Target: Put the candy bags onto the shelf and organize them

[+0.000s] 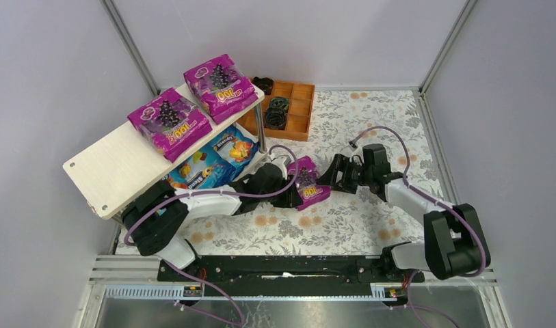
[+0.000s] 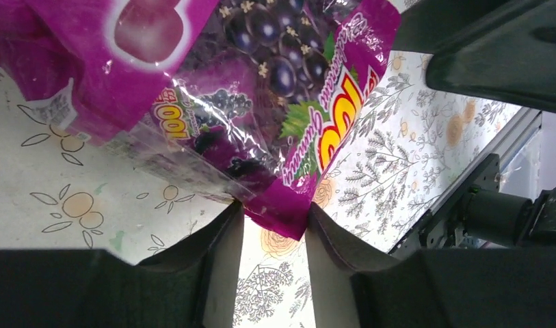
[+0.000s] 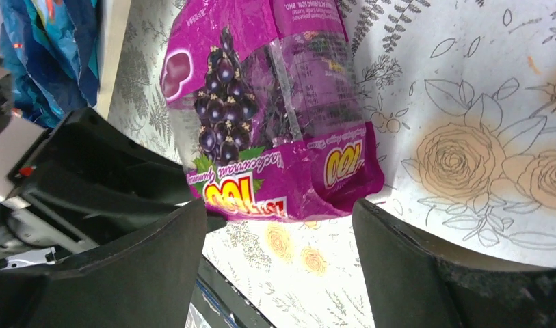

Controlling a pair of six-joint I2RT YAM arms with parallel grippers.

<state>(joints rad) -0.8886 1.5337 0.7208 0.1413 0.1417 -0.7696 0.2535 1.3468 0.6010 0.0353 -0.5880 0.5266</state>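
A magenta-purple grape candy bag [image 1: 309,184] hangs tilted over the floral table between my two grippers. My left gripper [image 1: 293,193] is closing on its lower edge; in the left wrist view the bag [image 2: 261,102] has its corner between the fingertips of that gripper [image 2: 275,212]. My right gripper [image 1: 329,179] is open just right of the bag. In the right wrist view the bag [image 3: 275,116] lies just beyond the tips of the wide-open gripper [image 3: 278,212]. The shelf [image 1: 117,164] holds two purple bags [image 1: 169,123] [image 1: 219,85] on top and blue bags [image 1: 200,171] on its lower tier.
An orange-brown compartment tray [image 1: 302,106] with black coiled rings [image 1: 277,113] stands behind the shelf's right end. A thin metal shelf post [image 1: 261,133] stands close to my left arm. Grey walls enclose the table on the left, back and right.
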